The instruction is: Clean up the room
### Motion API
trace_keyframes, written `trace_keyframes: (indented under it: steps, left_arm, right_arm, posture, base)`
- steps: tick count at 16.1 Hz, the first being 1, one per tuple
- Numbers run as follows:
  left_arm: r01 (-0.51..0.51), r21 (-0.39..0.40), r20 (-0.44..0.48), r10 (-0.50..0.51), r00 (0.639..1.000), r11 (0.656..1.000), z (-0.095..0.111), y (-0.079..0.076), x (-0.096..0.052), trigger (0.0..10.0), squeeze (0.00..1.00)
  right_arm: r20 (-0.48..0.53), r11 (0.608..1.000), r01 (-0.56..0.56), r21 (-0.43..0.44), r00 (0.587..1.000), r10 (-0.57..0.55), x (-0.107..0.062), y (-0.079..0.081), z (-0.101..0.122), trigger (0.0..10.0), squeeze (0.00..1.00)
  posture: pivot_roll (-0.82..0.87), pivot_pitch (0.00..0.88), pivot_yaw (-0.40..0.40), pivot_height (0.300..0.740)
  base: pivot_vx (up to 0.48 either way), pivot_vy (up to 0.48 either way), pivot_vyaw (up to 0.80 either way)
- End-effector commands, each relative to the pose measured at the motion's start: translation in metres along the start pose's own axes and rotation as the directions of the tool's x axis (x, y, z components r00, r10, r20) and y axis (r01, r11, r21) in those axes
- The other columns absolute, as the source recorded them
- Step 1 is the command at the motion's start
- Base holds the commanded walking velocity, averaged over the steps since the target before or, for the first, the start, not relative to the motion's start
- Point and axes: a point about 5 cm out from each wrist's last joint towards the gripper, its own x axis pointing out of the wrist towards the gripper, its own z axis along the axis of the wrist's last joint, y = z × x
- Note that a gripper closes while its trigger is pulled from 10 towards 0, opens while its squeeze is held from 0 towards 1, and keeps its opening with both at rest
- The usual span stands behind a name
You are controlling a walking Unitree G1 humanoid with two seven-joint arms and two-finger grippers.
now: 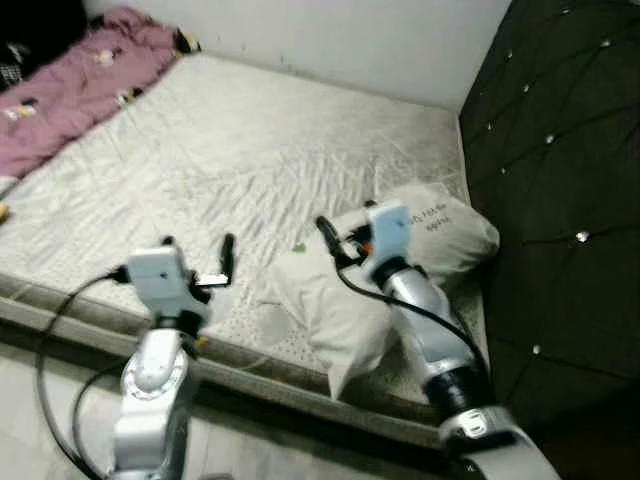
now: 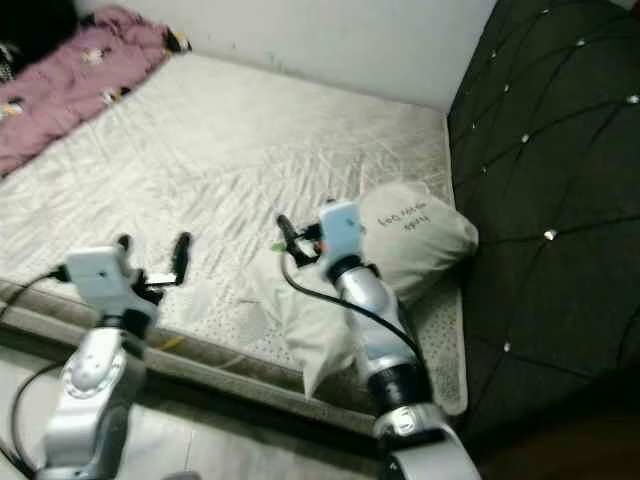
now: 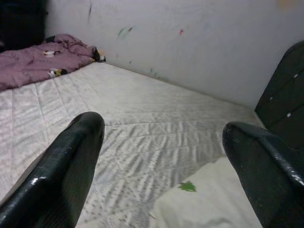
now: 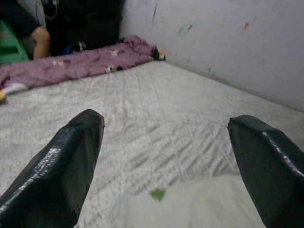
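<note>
both grippers spread and empty above the near edge of the bed

the left gripper [image 1: 198, 262] hovers over the near edge of the mattress [image 1: 230, 150], its two black fingers [image 3: 71, 156] spread wide with nothing between them and touching nothing. the right gripper [image 1: 335, 240] is raised above the pillow [image 1: 400, 270], and in the right wrist view its fingers [image 4: 66, 156] are likewise spread wide and empty; whether the arm itself rests on the pillow cannot be told.

the cream pillow lies at the near right corner of the bed, against the headboard [image 1: 560, 180], with its lower end drooping past the mattress edge. there is dark print on its top side, too blurred to read. a small green speck [image 3: 187, 186] sits on the pillow near its left edge; what it is cannot be made out.

a crumpled purple blanket [image 1: 70, 80] with small pale figures lies along the far left edge of the bed, cut off by the frame. the mattress is bare, quilted and off-white. the headboard is dark, tufted and studded with shiny buttons. the wall [image 3: 190, 38] behind the bed is white with a few coloured marks. pale floor [image 1: 40, 420] shows below the bed's near edge.
</note>
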Motion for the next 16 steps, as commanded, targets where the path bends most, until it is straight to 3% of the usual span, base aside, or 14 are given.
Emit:
trace_keyframes:
  steps: [1,6,9,10,14,16]
  left_arm:
    - [0.035,-0.021,0.007,-0.035,0.999,0.999,0.001,-0.011,0.003,10.0,0.0]
    - [0.034,-0.019,0.005,-0.034,0.999,0.999,0.0,-0.01,0.004,10.0,0.0]
    - [-0.023,0.053,0.013,0.022,1.0,0.998,0.003,-0.003,0.01,10.0,0.0]
    - [-0.013,-0.007,0.019,0.013,1.0,1.0,0.005,0.0,0.012,10.0,0.0]
    - [-0.063,0.022,0.07,0.061,0.996,0.998,0.018,0.016,0.015,10.0,0.0]
    - [-0.113,-0.003,0.088,0.113,0.99,0.994,0.022,0.024,0.011,10.0,0.0]
  right_arm:
    - [-0.002,0.999,0.046,-0.015,0.999,-0.046,-0.005,-0.015,0.0,10.0,0.0]
    - [0.004,0.999,0.048,-0.021,0.999,-0.048,-0.003,-0.016,0.001,10.0,0.0]
    - [0.008,0.998,0.052,-0.029,0.999,-0.052,-0.001,-0.018,0.002,10.0,0.0]
    - [0.013,0.998,0.057,-0.032,0.998,-0.056,0.0,-0.019,0.004,10.0,0.0]
    - [0.019,0.996,0.06,-0.072,0.998,-0.059,0.002,-0.022,0.008,10.0,0.0]
    - [0.012,0.996,0.064,-0.067,0.998,-0.063,0.002,-0.021,0.007,10.0,0.0]
  posture:
    - [0.04,0.0,-0.084,0.74]
    - [0.04,0.0,-0.081,0.74]
    - [0.04,0.0,-0.076,0.74]
    - [0.04,0.0,-0.074,0.74]
    - [0.06,0.0,-0.067,0.74]
    - [0.08,0.002,-0.059,0.74]
  base:
    - [0.315,0.0,-0.8]
    - [0.224,0.0,-0.13]
    - [0.0,0.0,0.0]
    - [0.0,0.0,0.0]
    - [0.0,0.0,0.0]
    - [0.0,0.0,-0.8]
